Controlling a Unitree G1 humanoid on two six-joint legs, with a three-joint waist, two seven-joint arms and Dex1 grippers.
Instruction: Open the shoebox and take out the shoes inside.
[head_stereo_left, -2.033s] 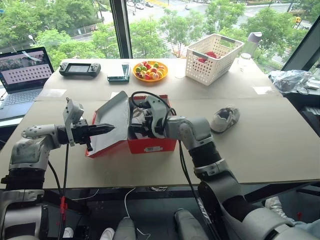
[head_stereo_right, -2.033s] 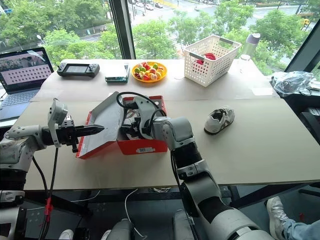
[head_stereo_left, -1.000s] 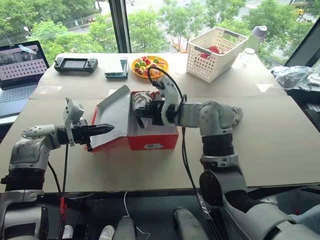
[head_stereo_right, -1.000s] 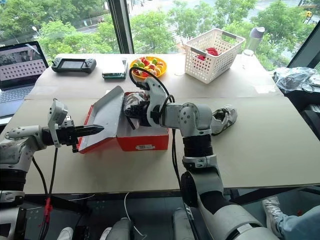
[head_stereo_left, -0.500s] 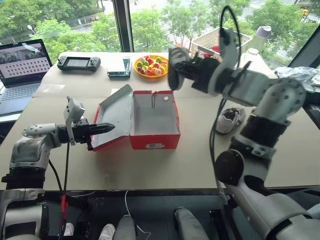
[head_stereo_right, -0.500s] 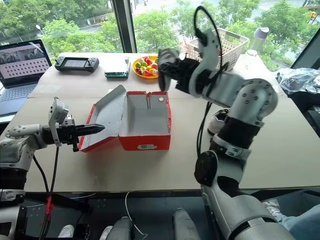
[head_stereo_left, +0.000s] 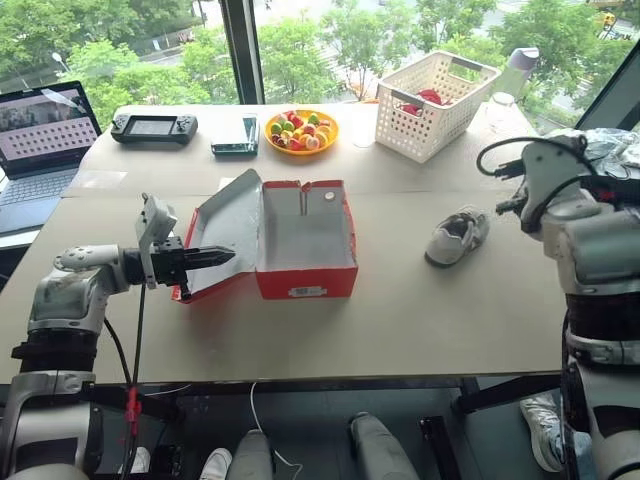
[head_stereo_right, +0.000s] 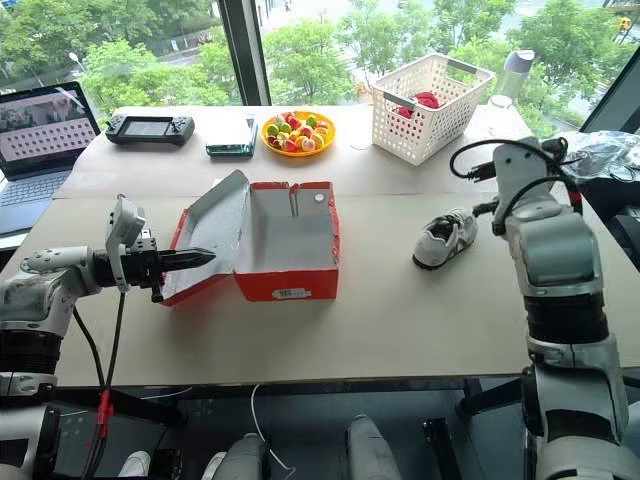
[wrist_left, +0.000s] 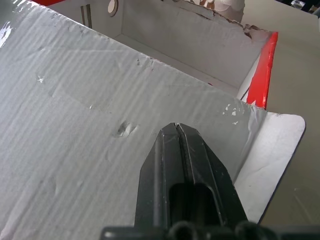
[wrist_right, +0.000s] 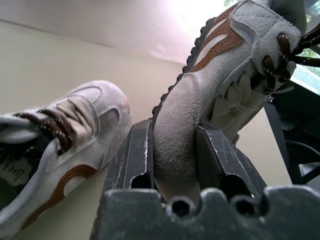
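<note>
Shoebox (head_stereo_left: 305, 245) sat open on the table (head_stereo_left: 400, 320), pale grey inside bare, red front wall with its white label toward the robot. Hinged lid was thrown back toward the left pincer (head_stereo_left: 228, 254) and stood tilted.

Left pincer was clenched, the two black fingers pressed together with nothing between them. Its tip lay against the grey inner face of the lid, near the lid's lower edge; in the left wrist view the closed fingers (wrist_left: 177, 165) pointed across that corrugated face, the box's far wall beyond them.

Right pincer (wrist_right: 172, 150) was grasping one shoe (wrist_right: 220, 75): jaws clamped on the suede toe, the shoe rising ahead of the fingers, brown laces and trim at its far end. This shoe was held off the table.

The other shoe (head_stereo_left: 457, 235) lay on the table just beside the right pincer, on its inner side, between it and the box, well apart from the box.

Beyond both pincers: white basket (head_stereo_left: 435, 95), plate of fruit (head_stereo_left: 300, 132), handheld console (head_stereo_left: 153, 127), laptop (head_stereo_left: 45, 135).
</note>
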